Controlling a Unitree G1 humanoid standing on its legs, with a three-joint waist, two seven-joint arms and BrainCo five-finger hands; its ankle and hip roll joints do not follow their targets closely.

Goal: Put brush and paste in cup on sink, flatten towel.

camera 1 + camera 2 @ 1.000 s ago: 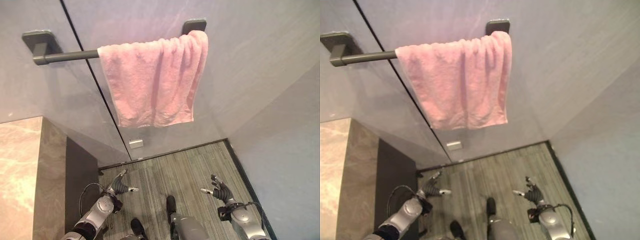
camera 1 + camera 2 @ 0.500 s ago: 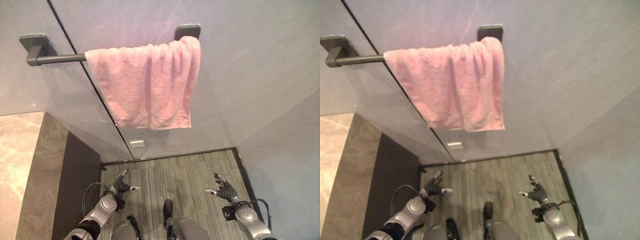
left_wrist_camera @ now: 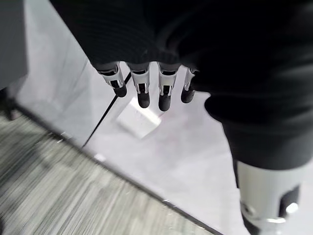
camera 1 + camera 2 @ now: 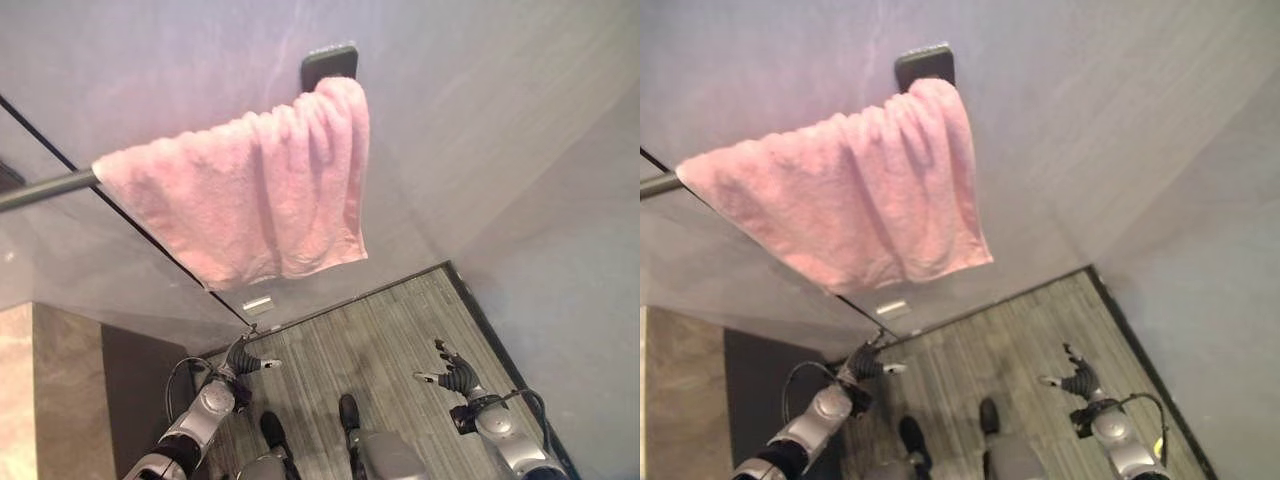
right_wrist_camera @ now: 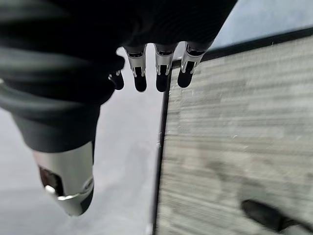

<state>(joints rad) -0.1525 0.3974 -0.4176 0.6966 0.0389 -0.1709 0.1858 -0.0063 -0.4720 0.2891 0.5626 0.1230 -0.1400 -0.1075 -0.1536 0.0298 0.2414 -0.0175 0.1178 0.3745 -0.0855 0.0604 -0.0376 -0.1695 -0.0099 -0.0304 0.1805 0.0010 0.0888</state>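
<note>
Left eye view: bunched pink terry towel (image 4: 245,195) over dark bar (image 4: 45,188).

Open floor (image 4: 380,330) between both low robot hands; wall (image 4: 500,120) close ahead, towel (image 4: 250,195) on rail (image 4: 45,188) in front, cabinet (image 4: 60,390) blocking left.

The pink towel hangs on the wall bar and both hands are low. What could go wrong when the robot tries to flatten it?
1. The towel is bunched toward the bar's right mount; a sideways pull might slide it off instead of spreading it.
2. The left hand and right hand hang open, far below the towel, so a long upward reach may catch its lower edge and drag it down.
</note>
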